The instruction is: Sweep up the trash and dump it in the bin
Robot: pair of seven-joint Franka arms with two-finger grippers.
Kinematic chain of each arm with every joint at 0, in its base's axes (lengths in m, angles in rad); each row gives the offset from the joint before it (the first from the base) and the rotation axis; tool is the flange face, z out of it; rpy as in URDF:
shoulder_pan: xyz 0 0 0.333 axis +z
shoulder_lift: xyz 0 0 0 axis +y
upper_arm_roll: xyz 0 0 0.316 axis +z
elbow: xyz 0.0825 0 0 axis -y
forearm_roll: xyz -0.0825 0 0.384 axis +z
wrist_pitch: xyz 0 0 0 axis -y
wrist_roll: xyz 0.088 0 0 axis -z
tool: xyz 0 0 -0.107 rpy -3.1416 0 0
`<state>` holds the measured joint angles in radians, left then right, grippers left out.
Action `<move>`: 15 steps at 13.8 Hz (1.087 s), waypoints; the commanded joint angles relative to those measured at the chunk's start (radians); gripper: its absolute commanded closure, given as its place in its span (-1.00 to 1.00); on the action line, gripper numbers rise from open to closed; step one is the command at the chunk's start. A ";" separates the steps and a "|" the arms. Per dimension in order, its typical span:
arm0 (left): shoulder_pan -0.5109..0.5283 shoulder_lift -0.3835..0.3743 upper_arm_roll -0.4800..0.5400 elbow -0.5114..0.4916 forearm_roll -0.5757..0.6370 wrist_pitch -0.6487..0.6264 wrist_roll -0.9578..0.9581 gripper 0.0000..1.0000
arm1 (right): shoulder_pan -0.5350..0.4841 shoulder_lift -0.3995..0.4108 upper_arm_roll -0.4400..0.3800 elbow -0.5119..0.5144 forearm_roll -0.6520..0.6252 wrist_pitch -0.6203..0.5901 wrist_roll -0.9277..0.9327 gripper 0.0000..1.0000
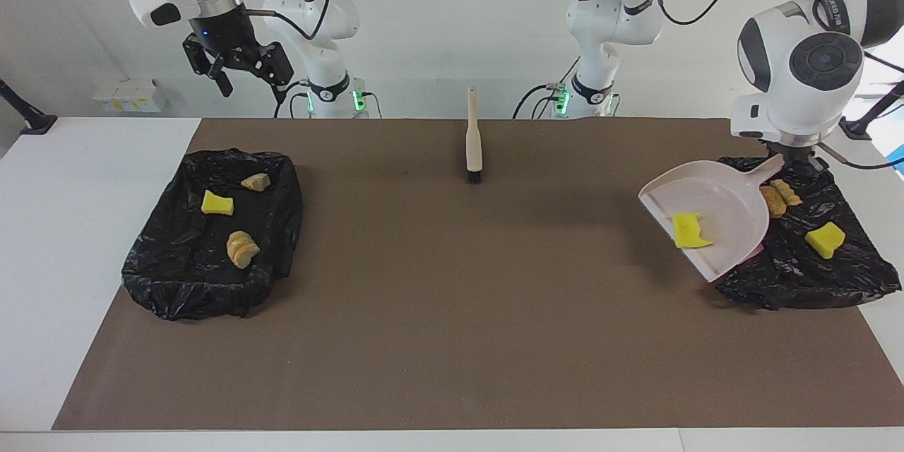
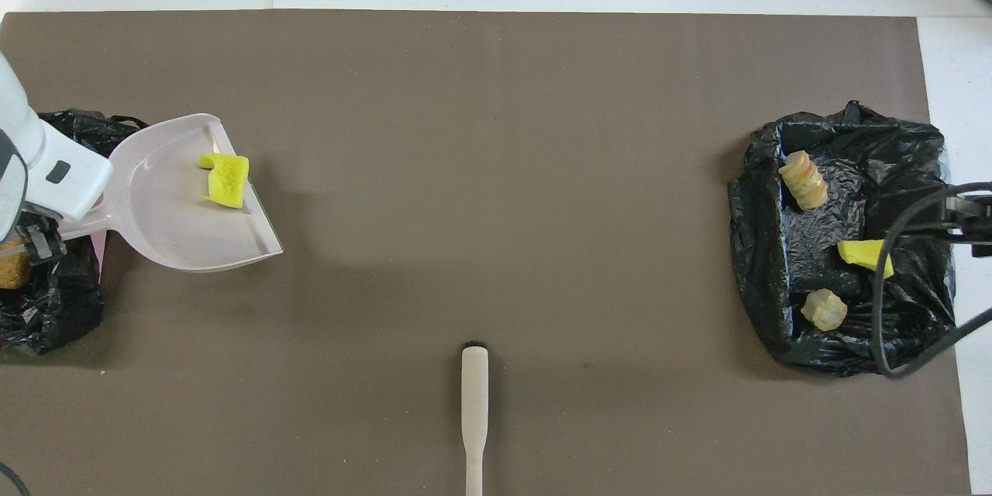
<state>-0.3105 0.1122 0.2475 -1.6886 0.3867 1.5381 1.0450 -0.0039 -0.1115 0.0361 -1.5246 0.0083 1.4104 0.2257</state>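
Evidently the left end effector (image 1: 797, 155) grips the dustpan (image 1: 710, 215) by its stiff handle, carrying a light, spongy yellow scrap (image 1: 688, 230), while the right end effector (image 1: 244, 78) waits open.

Both views are bright and evenly lit, with soft light falling from above. Shadows are faint and blurred at the edges: the dustpan (image 1: 706, 215) throws a wide, dim patch onto the brown mat (image 1: 452, 311) toward the middle of the surface, and the brush (image 1: 473, 138) casts only a thin dark rim. The black bin liner (image 1: 205, 275) at the right arm's end shows small glints on its crinkles, as does the other liner (image 1: 805, 279). The white wall in the facing view is close to washed out. Focus is sharp in both views, with no motion blur; the mat's edges stay straight.
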 commanded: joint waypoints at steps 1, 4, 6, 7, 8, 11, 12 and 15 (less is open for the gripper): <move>0.013 -0.023 0.024 0.003 0.036 0.049 0.125 1.00 | 0.039 -0.017 -0.042 -0.012 -0.014 -0.014 -0.075 -1.00; 0.028 -0.003 0.157 0.020 0.066 0.195 0.394 1.00 | 0.065 -0.016 -0.058 -0.006 -0.014 -0.016 -0.089 -1.00; 0.027 0.015 0.257 0.023 0.066 0.291 0.546 1.00 | 0.064 -0.007 -0.058 0.000 -0.005 -0.021 -0.089 -1.00; 0.028 0.023 0.304 0.021 0.067 0.351 0.625 1.00 | 0.064 -0.002 -0.058 0.000 -0.010 -0.024 -0.089 -1.00; 0.028 0.030 0.358 0.021 0.066 0.416 0.700 1.00 | 0.062 0.007 -0.058 0.004 -0.017 -0.027 -0.091 -1.00; 0.042 0.073 0.427 0.042 0.137 0.559 0.837 1.00 | 0.068 0.033 -0.058 0.043 -0.019 -0.047 -0.092 -1.00; 0.041 0.089 0.426 0.070 0.224 0.559 0.830 1.00 | 0.082 0.033 -0.059 0.043 -0.022 -0.047 -0.092 -1.00; 0.018 0.080 0.424 0.072 0.465 0.539 0.678 1.00 | 0.088 0.023 -0.058 0.038 -0.036 -0.036 -0.091 -1.00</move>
<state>-0.2729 0.1784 0.6655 -1.6441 0.7298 2.0910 1.8024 0.0734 -0.0930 -0.0111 -1.5123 -0.0060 1.3964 0.1665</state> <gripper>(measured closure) 0.687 0.000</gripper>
